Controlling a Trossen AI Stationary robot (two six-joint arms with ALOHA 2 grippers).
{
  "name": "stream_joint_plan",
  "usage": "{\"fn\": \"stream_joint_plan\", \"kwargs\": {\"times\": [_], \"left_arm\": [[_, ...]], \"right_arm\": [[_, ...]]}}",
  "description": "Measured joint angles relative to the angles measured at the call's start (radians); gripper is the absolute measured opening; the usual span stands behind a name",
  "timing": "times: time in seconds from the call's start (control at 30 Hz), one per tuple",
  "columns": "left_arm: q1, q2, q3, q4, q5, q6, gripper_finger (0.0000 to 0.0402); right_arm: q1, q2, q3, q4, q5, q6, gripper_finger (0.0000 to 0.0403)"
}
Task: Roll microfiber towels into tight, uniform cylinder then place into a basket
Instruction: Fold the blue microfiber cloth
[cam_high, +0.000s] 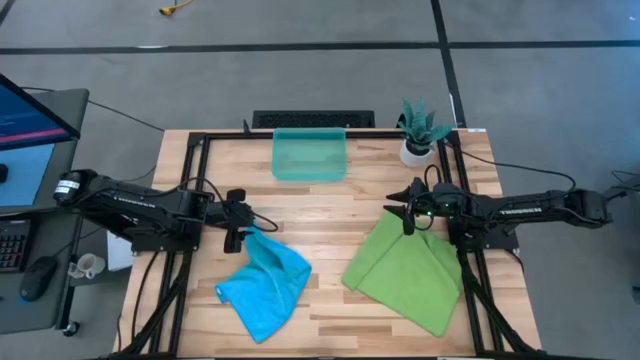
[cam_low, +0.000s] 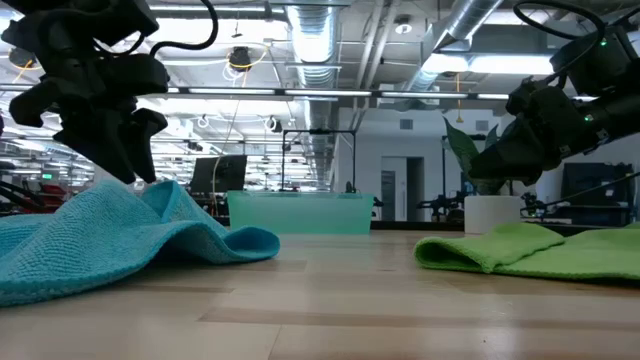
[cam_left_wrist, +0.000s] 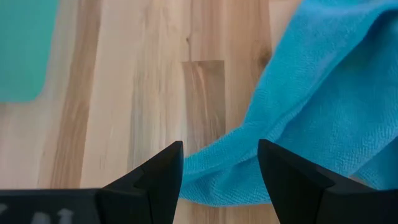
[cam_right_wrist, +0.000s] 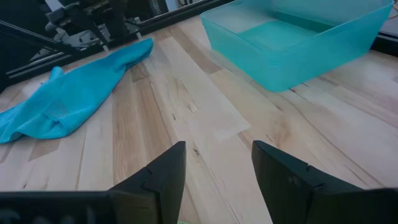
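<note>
High view: the blue towel (cam_high: 264, 283) is seen crumpled on the table's (cam_high: 330, 320) left half, the green towel (cam_high: 405, 270) folded loosely on the right half, and the basket (cam_high: 309, 154) sits empty at the far edge between them, beside a potted plant (cam_high: 420, 132). The left gripper (cam_high: 237, 222) is held over the blue towel's far corner, fingers half open, nothing gripped; the right gripper (cam_high: 405, 212) is held above the green towel's far corner, also half open and empty. Low view: the blue towel is humped up with raised folds, the green one lies flatter with a doubled edge; neither is rolled. Left wrist view: looped microfiber weave is shown on the blue cloth, one hem lying just ahead of the open fingers (cam_left_wrist: 155, 177). Right wrist view: bare wood, the basket and the blue towel are seen past the open fingers (cam_right_wrist: 283, 174); the green towel is barely shown. Both towels are judged light, soft, limp and grippy, not fragile; they are probably best pinched at a corner or hem and flattened before rolling.
</note>
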Motion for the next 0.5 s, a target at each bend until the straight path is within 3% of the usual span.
{"fn": "stream_joint_plan", "kwargs": {"times": [0.17,0.3,0.5], "left_arm": [[-0.001,0.004,0.081,-0.052,-0.005,0.003,0.0200],[-0.001,0.005,0.188,-0.189,-0.043,0.022,0.0200],[-0.001,0.000,0.241,-0.266,-0.066,-0.004,0.0200]], "right_arm": [[0.000,0.000,0.000,0.000,0.000,0.000,0.0207],[0.000,0.000,0.000,0.000,0.000,0.000,0.0207],[0.000,0.000,0.000,0.000,0.000,0.000,0.0207]]}}
